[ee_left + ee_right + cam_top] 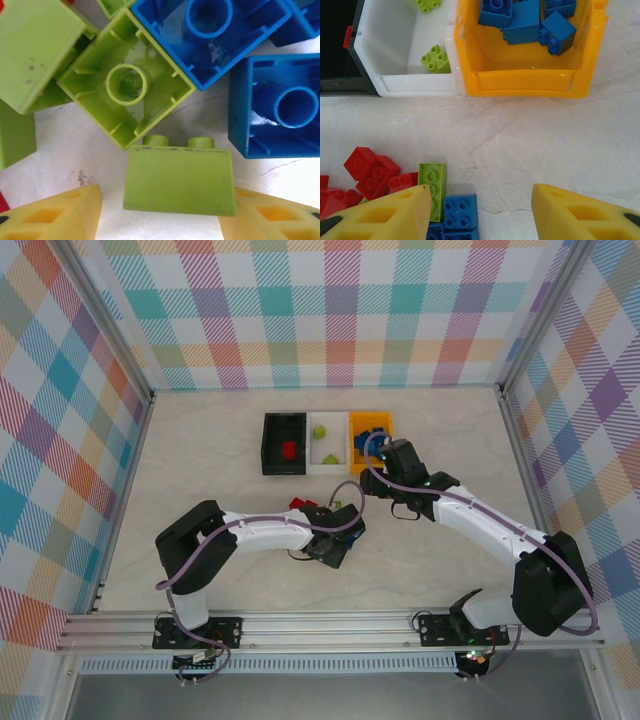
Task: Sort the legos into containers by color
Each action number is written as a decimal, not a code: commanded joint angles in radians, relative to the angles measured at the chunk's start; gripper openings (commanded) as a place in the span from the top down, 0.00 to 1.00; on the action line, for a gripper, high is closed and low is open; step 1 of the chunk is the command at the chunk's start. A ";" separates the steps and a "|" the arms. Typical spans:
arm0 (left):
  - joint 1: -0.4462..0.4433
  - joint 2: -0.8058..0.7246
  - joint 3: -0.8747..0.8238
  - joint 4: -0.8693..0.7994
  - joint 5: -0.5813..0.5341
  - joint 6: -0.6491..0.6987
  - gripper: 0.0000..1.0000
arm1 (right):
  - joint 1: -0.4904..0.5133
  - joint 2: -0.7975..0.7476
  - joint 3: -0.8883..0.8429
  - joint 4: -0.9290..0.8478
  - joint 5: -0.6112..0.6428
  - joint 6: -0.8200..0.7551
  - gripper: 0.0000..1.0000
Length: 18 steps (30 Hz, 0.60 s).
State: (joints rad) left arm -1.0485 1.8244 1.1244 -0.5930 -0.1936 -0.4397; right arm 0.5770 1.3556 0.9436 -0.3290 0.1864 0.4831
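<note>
- Lime legos [436, 59] sit in the white bin [415, 84]; flanking it, orange-yellow bin [525, 82] holds blue, black bin [268, 445] red.
- A mixed pile [375, 172] remains nearby.
- My left gripper [165, 200] straddles a lime brick [177, 182], spread; right gripper [481, 192] spread, empty.

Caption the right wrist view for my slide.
Open right gripper beside red, green and blue legos, facing a white bin with two green bricks and an orange-yellow bin of blue bricks.
</note>
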 commanded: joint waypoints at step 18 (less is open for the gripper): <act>0.024 0.042 0.031 0.038 -0.010 0.028 0.63 | -0.006 -0.006 -0.003 0.034 -0.016 0.007 0.45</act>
State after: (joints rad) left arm -1.0431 1.8431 1.1439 -0.5625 -0.1764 -0.4210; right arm 0.5758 1.3556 0.9436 -0.3286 0.1822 0.4831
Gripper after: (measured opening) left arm 0.382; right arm 0.555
